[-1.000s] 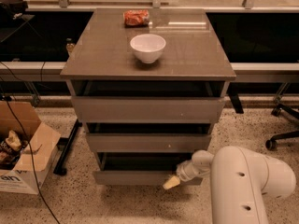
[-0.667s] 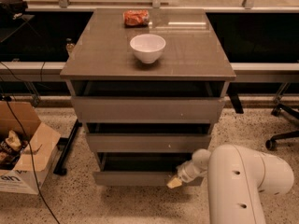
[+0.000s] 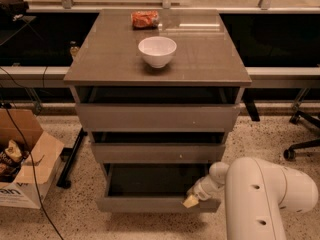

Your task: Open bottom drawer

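The bottom drawer (image 3: 150,204) is the lowest and narrowest grey-brown front of the cabinet. It stands pulled out toward me, with its dark tray showing behind the front. My gripper (image 3: 191,200) is at the right end of that front's top edge, its cream tip on the lip. The white arm (image 3: 265,199) fills the lower right. The mid-sized drawer front (image 3: 157,152) and the widest top drawer front (image 3: 157,117) sit above it.
A white bowl (image 3: 157,51) and an orange packet (image 3: 145,19) sit on the cabinet top (image 3: 200,54). An open cardboard box (image 3: 22,159) stands on the floor at left. An office chair base (image 3: 302,134) is at right. Cables run along the left floor.
The bottom drawer front has come a little further out toward me, and my gripper has moved with it at its right end.
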